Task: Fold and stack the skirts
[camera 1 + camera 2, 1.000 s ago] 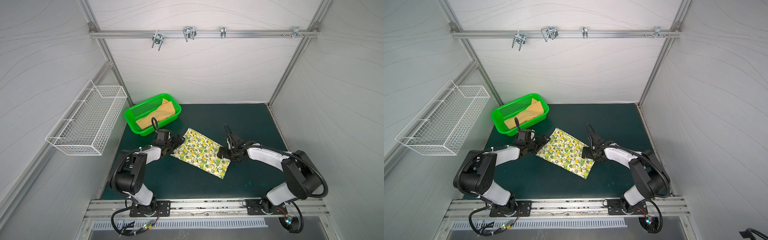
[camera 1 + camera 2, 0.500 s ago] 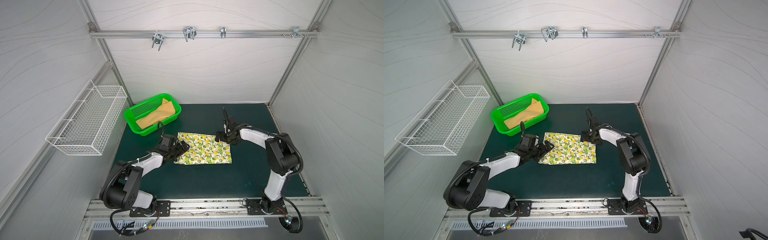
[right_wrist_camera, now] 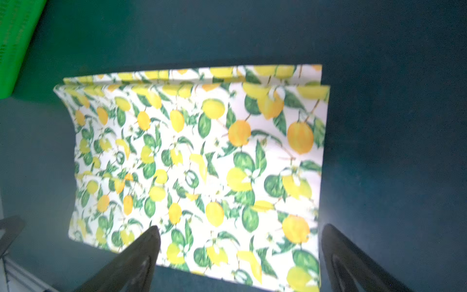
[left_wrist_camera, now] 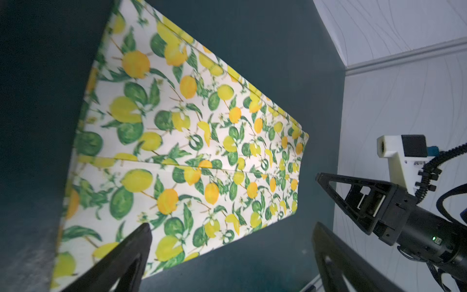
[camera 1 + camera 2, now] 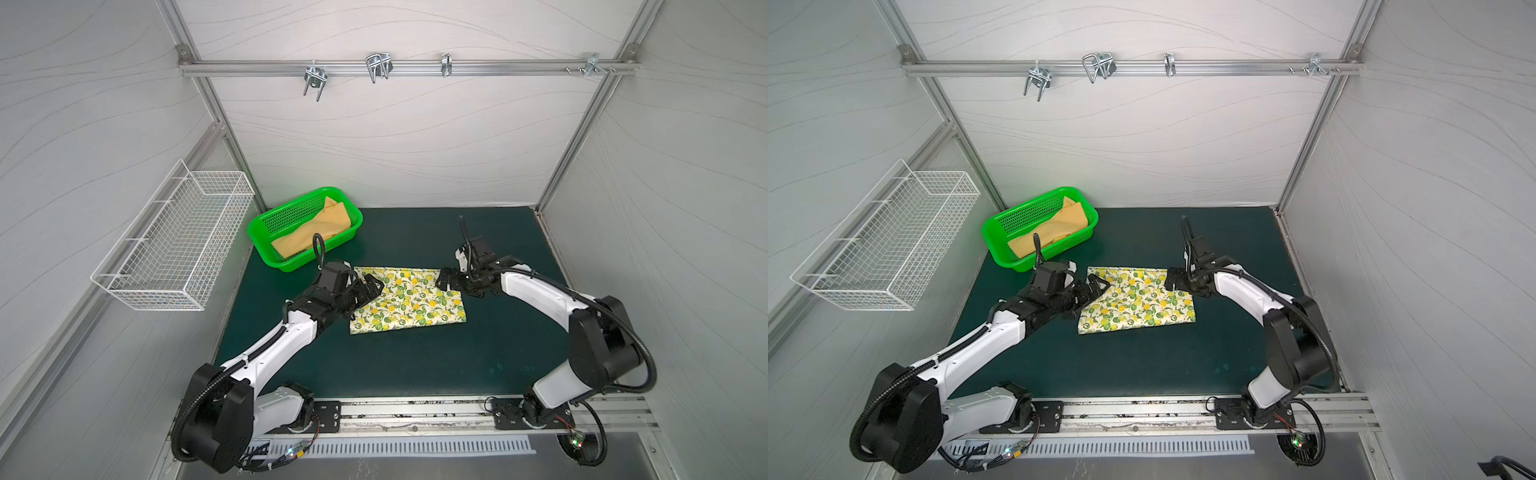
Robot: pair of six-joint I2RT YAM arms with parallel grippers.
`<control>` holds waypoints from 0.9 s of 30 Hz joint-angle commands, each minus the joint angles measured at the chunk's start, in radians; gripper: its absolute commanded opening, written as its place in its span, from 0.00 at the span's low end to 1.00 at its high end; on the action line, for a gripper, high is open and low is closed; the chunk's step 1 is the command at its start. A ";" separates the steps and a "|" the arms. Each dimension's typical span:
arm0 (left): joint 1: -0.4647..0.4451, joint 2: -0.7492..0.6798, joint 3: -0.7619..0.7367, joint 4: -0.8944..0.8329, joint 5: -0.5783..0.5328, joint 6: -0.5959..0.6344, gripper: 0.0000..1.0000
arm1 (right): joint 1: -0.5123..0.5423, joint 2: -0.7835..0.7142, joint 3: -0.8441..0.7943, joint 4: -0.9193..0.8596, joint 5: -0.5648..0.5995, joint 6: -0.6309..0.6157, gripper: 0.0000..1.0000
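Observation:
The lemon-print skirt point(image 5: 409, 301) point(image 5: 1138, 301) lies folded in a flat rectangle in the middle of the dark green mat. My left gripper point(image 5: 372, 289) point(image 5: 1098, 284) hovers open over its left edge, nothing between the fingers. In the left wrist view the skirt point(image 4: 189, 151) spreads out beyond the open gripper point(image 4: 231, 232). My right gripper point(image 5: 444, 280) point(image 5: 1170, 280) stands open at the skirt's far right corner. The right wrist view has the cloth point(image 3: 197, 164) under the open gripper point(image 3: 240, 232). The mustard skirt point(image 5: 316, 232) point(image 5: 1054, 230) lies folded in the green basket.
The green basket point(image 5: 266, 232) point(image 5: 994, 232) point(image 3: 15, 45) stands at the mat's back left, close behind my left wrist. A white wire basket point(image 5: 174, 241) hangs on the left wall. A rail with metal hooks point(image 5: 378, 68) runs along the back wall.
The lemon-print skirt lay diagonally a second ago and now lies square to the mat's front edge. Both arms shifted with it; the left elbow has swung out to the left.

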 commanded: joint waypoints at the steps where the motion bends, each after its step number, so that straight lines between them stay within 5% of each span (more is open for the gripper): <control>1: -0.068 0.009 0.015 0.103 0.021 -0.062 0.99 | 0.031 -0.074 -0.077 0.011 -0.075 0.051 0.99; 7: -0.147 0.099 0.000 0.237 0.037 -0.130 0.99 | 0.113 -0.145 -0.226 0.168 -0.158 0.132 0.99; 14: -0.222 0.153 0.022 0.286 0.013 -0.156 0.99 | 0.134 -0.059 -0.273 0.228 -0.135 0.163 0.99; 27: -0.239 0.337 0.073 0.433 0.042 -0.218 0.99 | 0.132 -0.171 -0.296 0.227 -0.100 0.160 0.99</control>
